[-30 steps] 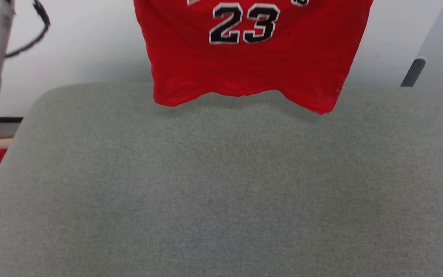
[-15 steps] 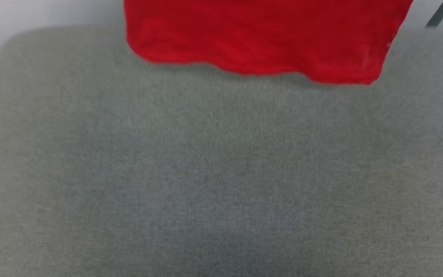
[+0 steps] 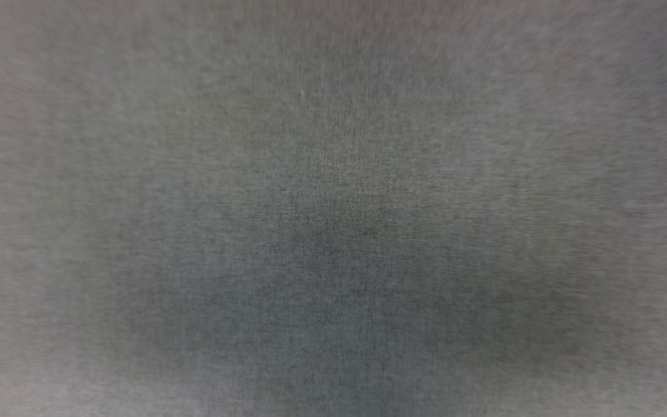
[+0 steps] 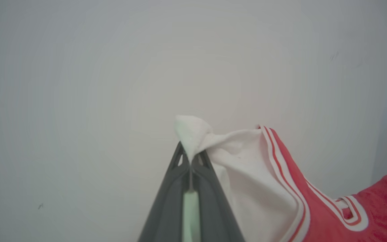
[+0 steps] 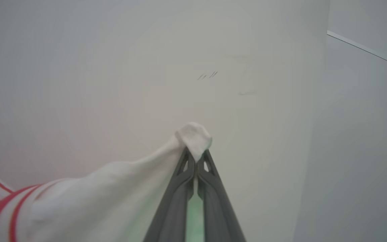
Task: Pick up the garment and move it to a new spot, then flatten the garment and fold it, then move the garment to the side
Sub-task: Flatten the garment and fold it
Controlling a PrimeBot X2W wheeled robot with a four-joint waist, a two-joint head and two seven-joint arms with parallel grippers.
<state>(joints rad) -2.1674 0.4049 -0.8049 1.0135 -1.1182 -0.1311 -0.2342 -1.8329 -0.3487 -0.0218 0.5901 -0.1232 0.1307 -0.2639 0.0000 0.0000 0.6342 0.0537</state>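
Pinching garment's [image 4: 257,174] soft white tufts: L claw [image 4: 190,157] & R claw [image 5: 196,158].

Garment [image 4: 254,168] betw. L-gripper [image 4: 190,157], R-gripper [image 5: 196,158]

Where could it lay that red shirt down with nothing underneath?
Yes: the grey fabric surface, though blurred, lies bare right across the head view. Crowded spots: the left pincer and right pincer, each pinching white cloth of the garment.

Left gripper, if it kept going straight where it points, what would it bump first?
Probably the plain pale wall. The left gripper, shut on a white corner of the jersey, has nothing else ahead past that cloth. How far the wall is, I cannot tell.
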